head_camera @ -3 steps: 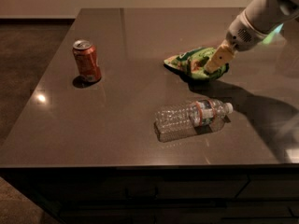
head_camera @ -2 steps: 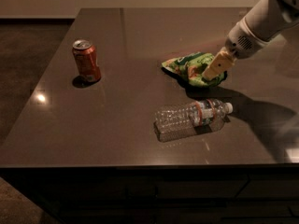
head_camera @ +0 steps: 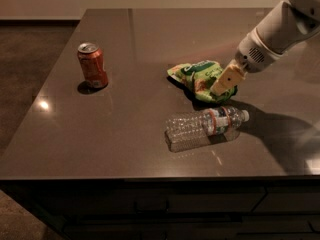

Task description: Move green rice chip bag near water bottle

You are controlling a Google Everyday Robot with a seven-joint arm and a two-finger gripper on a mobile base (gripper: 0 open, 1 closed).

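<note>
The green rice chip bag (head_camera: 196,78) is a wrinkly bright green foil bag lying on the dark table right of centre. My gripper (head_camera: 223,82) comes in from the upper right on a white arm and is opening over the bag's right end, its tan fingers (head_camera: 225,79) over the foil. The water bottle (head_camera: 204,127) lies on its side just in front of the bag, white cap pointing right. The bag's near edge sits a short gap from the bottle.
A red soda can (head_camera: 92,65) stands upright at the left of the table (head_camera: 125,129). The table's front edge runs close below the bottle. My arm's shadow falls across the right side.
My gripper has dragged the green bag toward the front of the table, closer to the water bottle. The bottle and the can have not moved.
</note>
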